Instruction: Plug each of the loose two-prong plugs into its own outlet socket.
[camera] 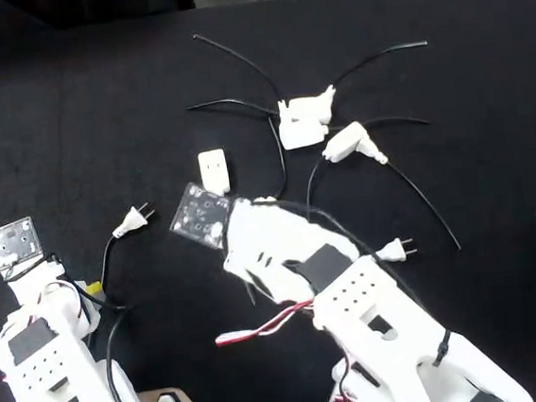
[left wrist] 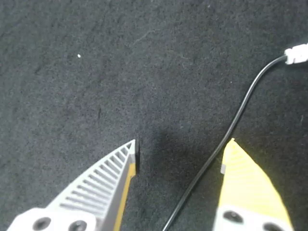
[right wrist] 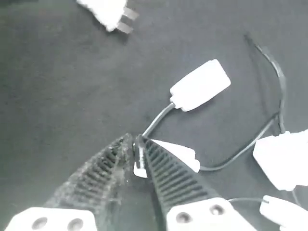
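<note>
You're only getting started: no plug is clearly sitting in an outlet yet.
Your right gripper [right wrist: 137, 142] is pinching the socket cord [right wrist: 156, 119] near the white socket [camera: 213, 171]; your left gripper [left wrist: 183, 144] is hanging open; one loose plug [camera: 132, 220] is lying left, another plug [camera: 395, 249] right.

Left arm [camera: 41, 361] sits at the near left corner of the table [camera: 483, 66], wrist tipped down. The left gripper [left wrist: 183, 142] is spread wide, tips low over the surface. Right arm [camera: 373, 310] stretches from the near edge toward the middle, and the right gripper [right wrist: 138, 143] is clamped tight on a thin cord [right wrist: 156, 120] right at its tips.
</note>
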Controlling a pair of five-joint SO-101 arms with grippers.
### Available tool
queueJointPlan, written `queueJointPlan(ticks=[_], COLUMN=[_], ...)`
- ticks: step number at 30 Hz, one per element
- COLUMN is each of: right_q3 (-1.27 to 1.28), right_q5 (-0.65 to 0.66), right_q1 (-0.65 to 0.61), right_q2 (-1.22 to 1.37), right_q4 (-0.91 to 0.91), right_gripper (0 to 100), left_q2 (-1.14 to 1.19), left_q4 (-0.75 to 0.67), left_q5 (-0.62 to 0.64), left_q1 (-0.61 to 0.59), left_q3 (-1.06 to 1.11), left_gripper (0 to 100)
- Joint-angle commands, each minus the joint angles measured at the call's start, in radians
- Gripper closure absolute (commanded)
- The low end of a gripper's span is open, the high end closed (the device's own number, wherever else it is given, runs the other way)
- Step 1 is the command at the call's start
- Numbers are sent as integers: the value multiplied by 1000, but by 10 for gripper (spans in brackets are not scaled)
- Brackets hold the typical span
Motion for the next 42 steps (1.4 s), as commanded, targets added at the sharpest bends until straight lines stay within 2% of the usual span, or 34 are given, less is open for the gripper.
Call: queueJointPlan(ticks=[1,3,8,12,16,19,24,31,42], right_q3=[-25,-47,-87,-62,22,88,159,205,248], right_q5=[-23,-26,84,256,405,463,473,512,508], right_q1=[63,117,328,516,612,641,694,723,603], right_q2=[-12,-12,-8,-7,-7,-7,-5,-5,74], right_q4=[46,138,341,368,365,308,149,135,124], right_gripper=[875,823,814,814,814,814,815,812,815], left_q2=[-14,-14,-14,-14,-14,-14,-14,-14,-14], left_q4=[-18,-18,-18,-18,-18,-18,-18,-18,-18], left_q5=[6,6,6,6,6,6,6,6,6], left_q1=[-10,-10,-10,-7,-5,-5,-7,-7,-8], left_q3=[-24,-24,-24,-24,-24,-24,-24,-24,-24], left_gripper=[715,715,715,715,715,715,715,715,715])
